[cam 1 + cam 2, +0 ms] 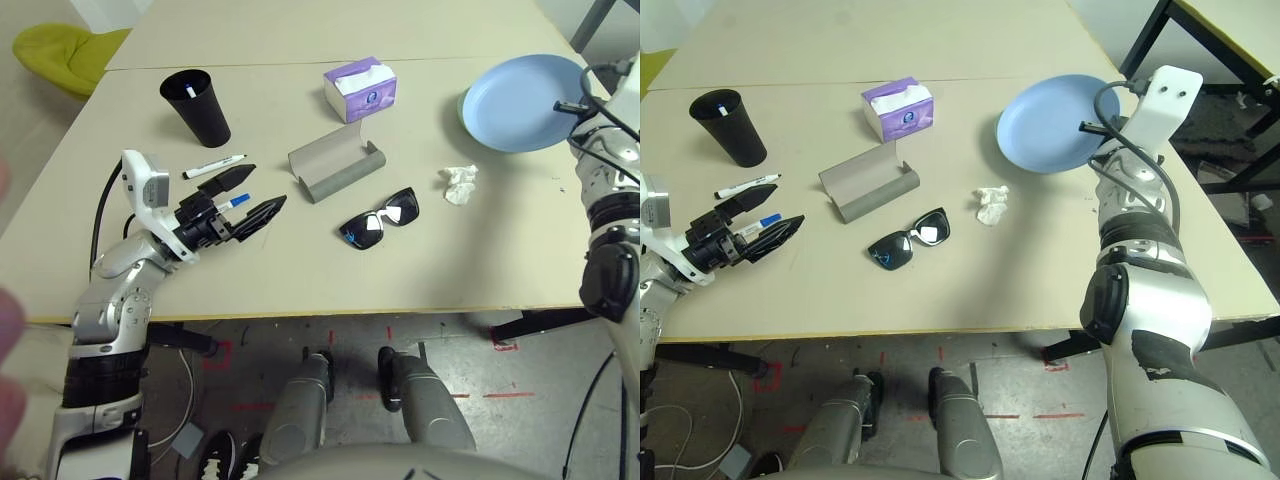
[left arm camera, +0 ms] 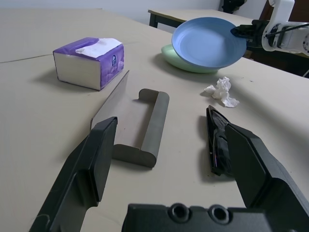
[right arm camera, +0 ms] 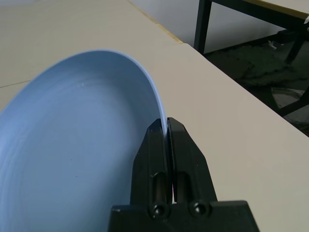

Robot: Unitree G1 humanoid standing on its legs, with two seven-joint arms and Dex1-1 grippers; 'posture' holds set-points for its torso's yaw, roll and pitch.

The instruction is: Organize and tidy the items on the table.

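Right wrist view: right gripper (image 3: 168, 126) clenched on thin rim of smooth round blue plate (image 3: 72, 140), tilted up over green plate (image 2: 178, 59) near table's (image 1: 330, 270) right edge. Left gripper (image 1: 250, 198) spread wide, nothing in it, by left edge. Glossy black sunglasses (image 1: 380, 220) & curved grey case (image 1: 335, 165) mid-surface; crumpled tissue (image 1: 459, 184) between them & plates. Tapered black cup (image 1: 198, 105) w/ a marker inside, far-left.

markers: three, black-capped (image 1: 214, 165), blue-capped (image 1: 232, 203) and one in the cup
plates: two, blue (image 1: 525, 100) and green (image 2: 179, 59)
cups: one (image 1: 200, 105)
sunglasses: one pair (image 1: 380, 220)
glasses cases: one (image 1: 335, 165)
tissues: one, crumpled (image 1: 459, 184)
tissue boxes: one (image 1: 360, 88)
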